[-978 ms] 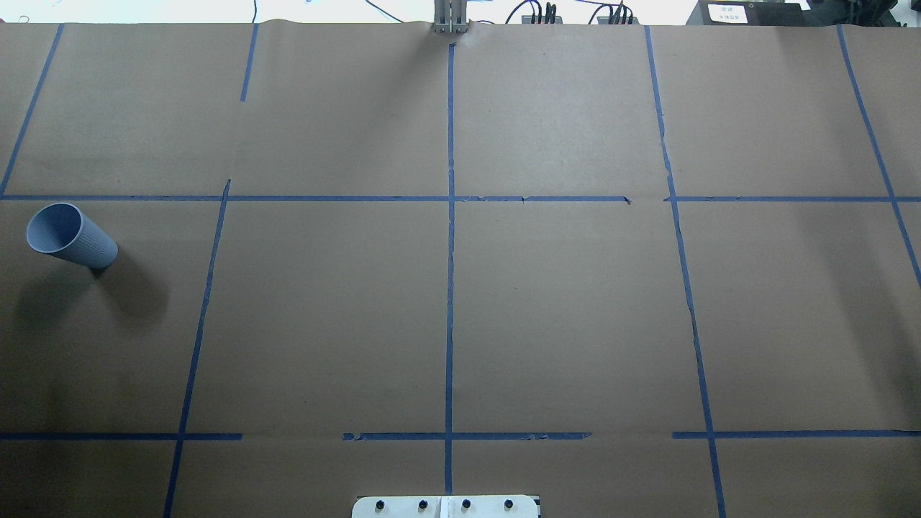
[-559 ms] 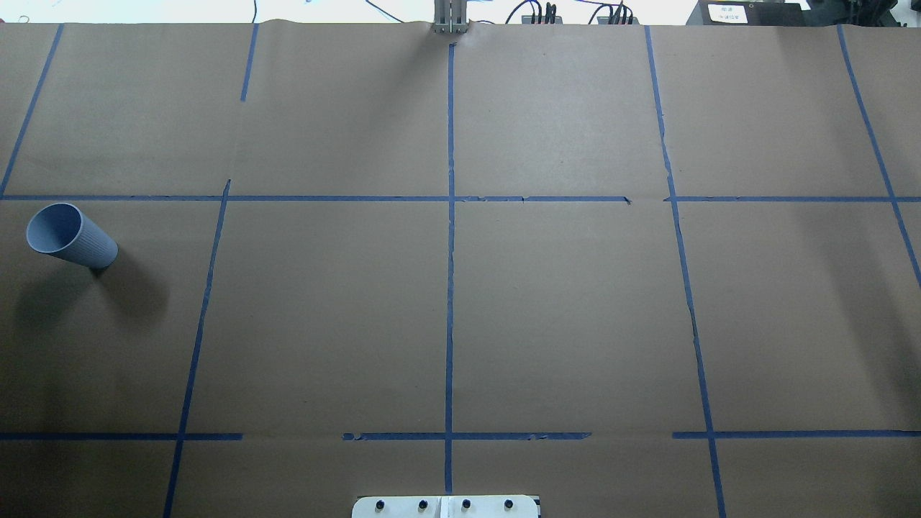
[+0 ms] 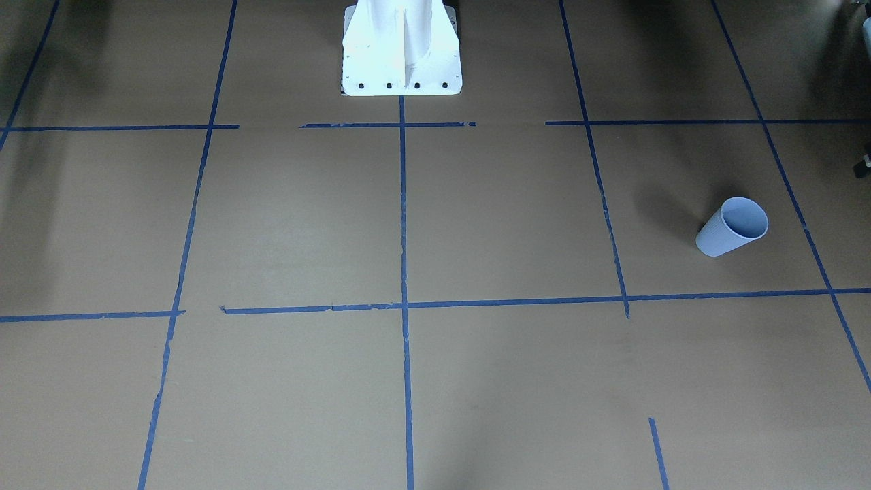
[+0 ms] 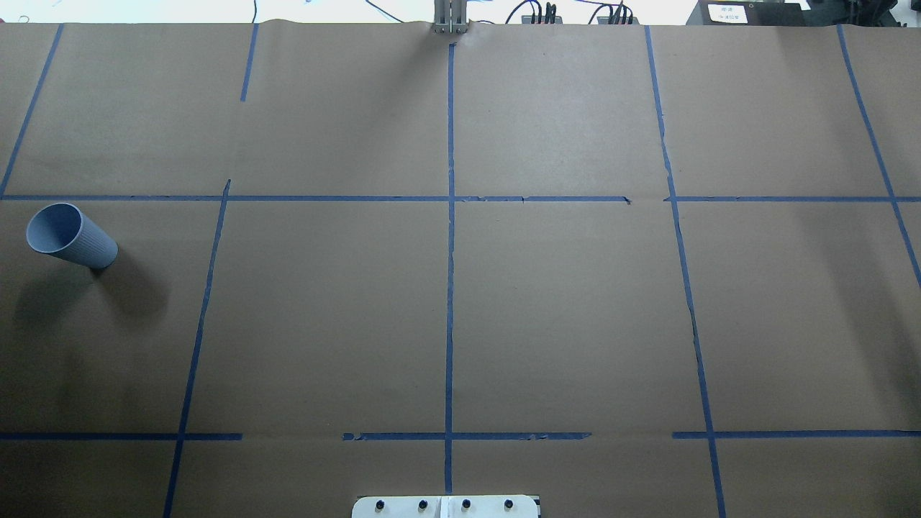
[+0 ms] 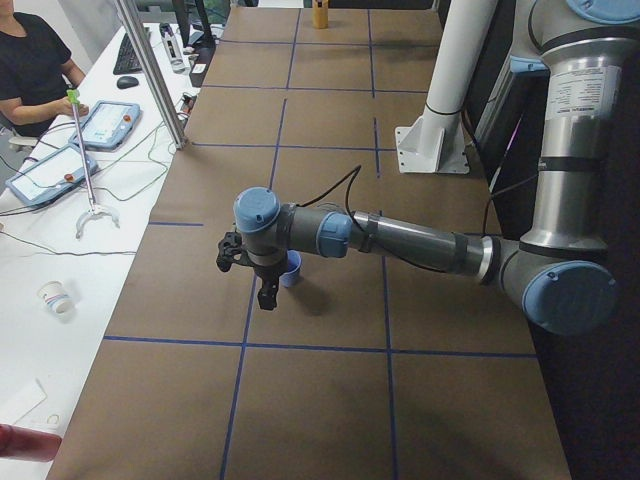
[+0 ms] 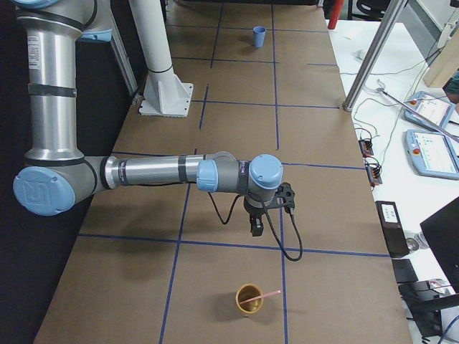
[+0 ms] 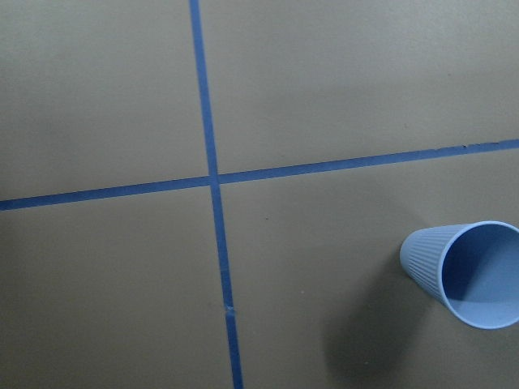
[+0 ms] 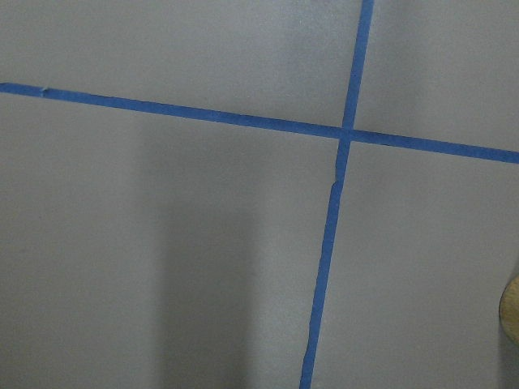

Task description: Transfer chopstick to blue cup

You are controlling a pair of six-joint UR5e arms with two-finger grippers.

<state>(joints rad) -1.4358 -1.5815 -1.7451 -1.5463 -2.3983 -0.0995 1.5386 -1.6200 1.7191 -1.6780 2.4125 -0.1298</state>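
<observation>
The blue cup stands upright and empty at the table's left end; it also shows in the front view and the left wrist view. In the exterior left view my left gripper hangs just beside the cup; I cannot tell whether it is open or shut. A pale pink chopstick leans in a tan cup at the table's right end. My right gripper points down a short way from that cup; I cannot tell its state. The tan cup's rim shows at the right wrist view's edge.
The white robot pedestal stands at the table's near middle edge. Blue tape lines grid the brown paper. A metal post and an operators' table with tablets lie beyond the far edge.
</observation>
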